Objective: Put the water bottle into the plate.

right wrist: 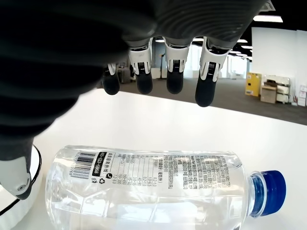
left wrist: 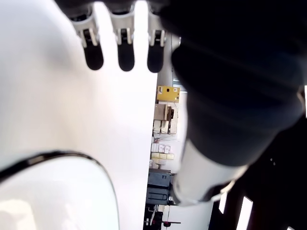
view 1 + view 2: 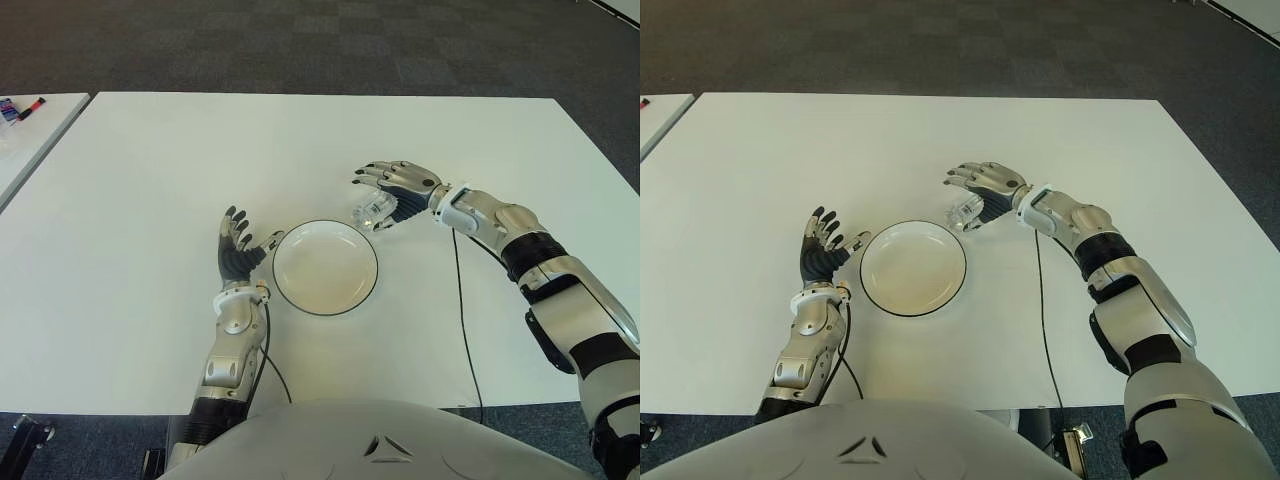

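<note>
In the left eye view there are two white tables point(image 3: 150, 200), one plate point(image 3: 325, 268) with a dark rim, one water bottle point(image 3: 374, 210) and two hands. The bottle lies on the table at 1 o'clock from the plate, just beside its rim; the right hand point(image 3: 397, 186) is over it with fingers spread, and most of the bottle is hidden under this hand. The left hand point(image 3: 238, 248) shows at 9 o'clock of the plate, fingers apart and holding nothing. The right eye view shows the same. In the left wrist view, three fingertips point(image 2: 125, 56) are straight above the table, and only a part of the plate rim is seen. In the right wrist view, four fingertips point(image 1: 174, 80) hang above the lying bottle without touching; its blue cap point(image 1: 272, 191) is visible, and the bottom is cut off.
</note>
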Robot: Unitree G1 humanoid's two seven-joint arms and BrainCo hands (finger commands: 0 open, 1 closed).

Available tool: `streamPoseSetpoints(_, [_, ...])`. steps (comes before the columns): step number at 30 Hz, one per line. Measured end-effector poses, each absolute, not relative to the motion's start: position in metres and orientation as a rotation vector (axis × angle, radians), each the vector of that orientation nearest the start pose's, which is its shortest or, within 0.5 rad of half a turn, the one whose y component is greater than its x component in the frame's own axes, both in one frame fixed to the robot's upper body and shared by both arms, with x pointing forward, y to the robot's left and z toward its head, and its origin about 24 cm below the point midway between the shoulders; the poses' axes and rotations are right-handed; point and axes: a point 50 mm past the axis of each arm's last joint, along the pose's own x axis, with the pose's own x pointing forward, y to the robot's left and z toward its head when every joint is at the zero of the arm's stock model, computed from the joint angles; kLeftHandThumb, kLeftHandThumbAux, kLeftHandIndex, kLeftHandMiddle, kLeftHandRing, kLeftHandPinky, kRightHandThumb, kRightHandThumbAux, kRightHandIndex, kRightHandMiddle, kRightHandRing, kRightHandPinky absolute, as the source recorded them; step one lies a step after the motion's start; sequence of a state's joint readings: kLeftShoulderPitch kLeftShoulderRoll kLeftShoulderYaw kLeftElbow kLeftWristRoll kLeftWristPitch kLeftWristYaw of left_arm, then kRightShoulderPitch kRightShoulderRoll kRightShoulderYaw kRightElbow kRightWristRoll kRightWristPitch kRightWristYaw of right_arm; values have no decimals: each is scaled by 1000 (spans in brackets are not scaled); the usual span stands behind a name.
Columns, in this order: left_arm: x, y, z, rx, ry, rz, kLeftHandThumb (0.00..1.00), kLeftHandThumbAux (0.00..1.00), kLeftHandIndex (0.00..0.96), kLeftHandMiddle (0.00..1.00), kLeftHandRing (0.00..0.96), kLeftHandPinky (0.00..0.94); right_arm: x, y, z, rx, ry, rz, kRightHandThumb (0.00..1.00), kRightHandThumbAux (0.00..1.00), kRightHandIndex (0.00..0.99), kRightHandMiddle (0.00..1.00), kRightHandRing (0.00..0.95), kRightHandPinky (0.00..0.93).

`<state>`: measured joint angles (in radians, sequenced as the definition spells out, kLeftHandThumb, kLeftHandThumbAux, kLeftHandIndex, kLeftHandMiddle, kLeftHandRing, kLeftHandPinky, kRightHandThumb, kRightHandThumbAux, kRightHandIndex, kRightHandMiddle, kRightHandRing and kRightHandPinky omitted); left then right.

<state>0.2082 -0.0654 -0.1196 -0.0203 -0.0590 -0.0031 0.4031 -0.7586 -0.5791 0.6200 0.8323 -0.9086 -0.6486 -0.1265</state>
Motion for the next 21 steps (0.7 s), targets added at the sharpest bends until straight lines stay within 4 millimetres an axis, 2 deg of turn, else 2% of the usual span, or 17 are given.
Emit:
streamPoseSetpoints(6, [206, 140, 0, -100, 197, 355, 0, 949, 70, 139, 129, 153, 343, -156, 71, -1614, -429, 798, 764, 510, 0, 19, 81, 240])
streamPoseSetpoints(21, [205, 144, 1, -113, 187, 369, 0, 952, 69, 145, 132, 160, 343, -154, 74, -1631, -417, 825, 770, 511, 0, 2, 69, 224])
